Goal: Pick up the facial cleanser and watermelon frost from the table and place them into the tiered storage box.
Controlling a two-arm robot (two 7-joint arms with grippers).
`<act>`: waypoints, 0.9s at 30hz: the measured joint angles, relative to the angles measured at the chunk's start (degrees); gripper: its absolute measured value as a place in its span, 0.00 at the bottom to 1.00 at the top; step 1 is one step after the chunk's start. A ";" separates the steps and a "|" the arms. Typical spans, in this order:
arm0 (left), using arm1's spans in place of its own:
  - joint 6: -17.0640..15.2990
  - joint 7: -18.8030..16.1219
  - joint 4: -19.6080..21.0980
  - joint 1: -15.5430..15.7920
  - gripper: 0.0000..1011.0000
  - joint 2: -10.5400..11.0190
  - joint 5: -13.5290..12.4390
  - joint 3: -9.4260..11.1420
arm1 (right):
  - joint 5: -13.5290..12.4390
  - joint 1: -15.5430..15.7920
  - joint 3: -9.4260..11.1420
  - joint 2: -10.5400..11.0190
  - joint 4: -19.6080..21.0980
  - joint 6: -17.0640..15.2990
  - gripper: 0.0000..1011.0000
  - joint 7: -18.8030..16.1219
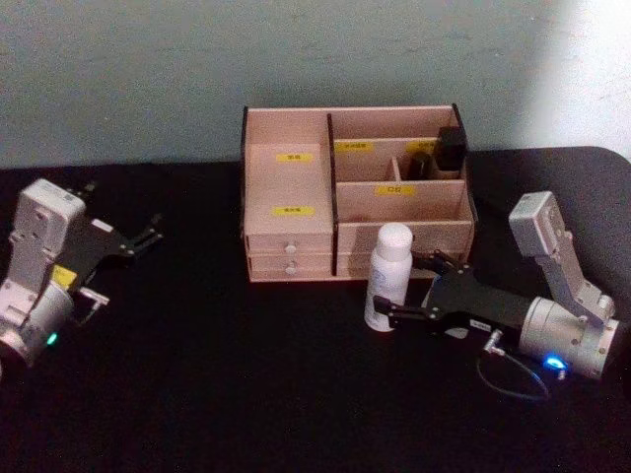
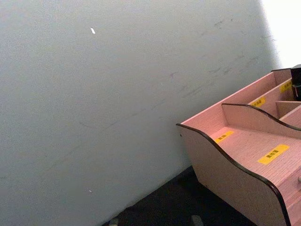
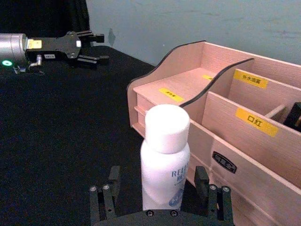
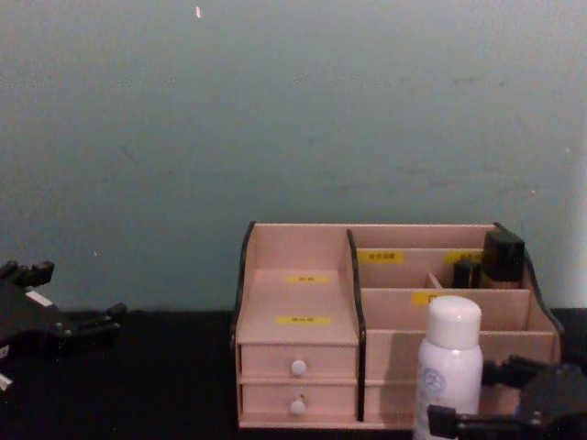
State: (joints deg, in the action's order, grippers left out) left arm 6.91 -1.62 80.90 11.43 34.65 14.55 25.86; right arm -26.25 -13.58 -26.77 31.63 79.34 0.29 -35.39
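The facial cleanser point(image 1: 387, 274), a white bottle with a white cap, stands upright on the black worktop point(image 1: 197, 394), just in front of the right half of the tiered storage box point(image 1: 288, 187). The right hand point(image 1: 406, 286) reaches in from the right with one finger on each side of the bottle. The right wrist view adds what the head view leaves unclear: the fingers point(image 3: 107, 200) are spread, with a slim gap to the bottle on both sides. That view also shows the left hand point(image 3: 91, 47) far off to the left, fingers apart, holding nothing. The chest view shows the box's white-knobbed drawers point(image 4: 298, 368) and a dark container point(image 4: 503, 255) in the rear right compartment
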 joint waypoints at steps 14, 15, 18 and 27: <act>0.00 0.00 0.00 0.00 0.99 0.00 0.00 0.00 | 0.70 -1.11 -0.62 -0.84 -1.51 0.66 0.99 -0.66; 0.00 0.00 0.00 0.00 0.99 0.00 0.00 0.00 | 0.69 -1.10 -0.62 -0.83 -1.49 0.65 0.99 -0.65; 0.00 0.00 0.00 0.00 0.99 0.00 0.00 0.00 | 0.65 -1.06 -0.59 -0.81 -1.42 0.63 0.99 -0.62; 0.00 0.00 0.00 0.00 0.99 0.00 0.00 0.00 | 0.57 -0.99 -0.52 -0.77 -1.31 0.58 0.87 -0.56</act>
State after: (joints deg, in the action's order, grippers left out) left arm 6.91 -1.62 80.90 11.43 34.65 14.55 25.86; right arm -25.68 -14.57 -27.29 30.86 78.03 0.87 -35.95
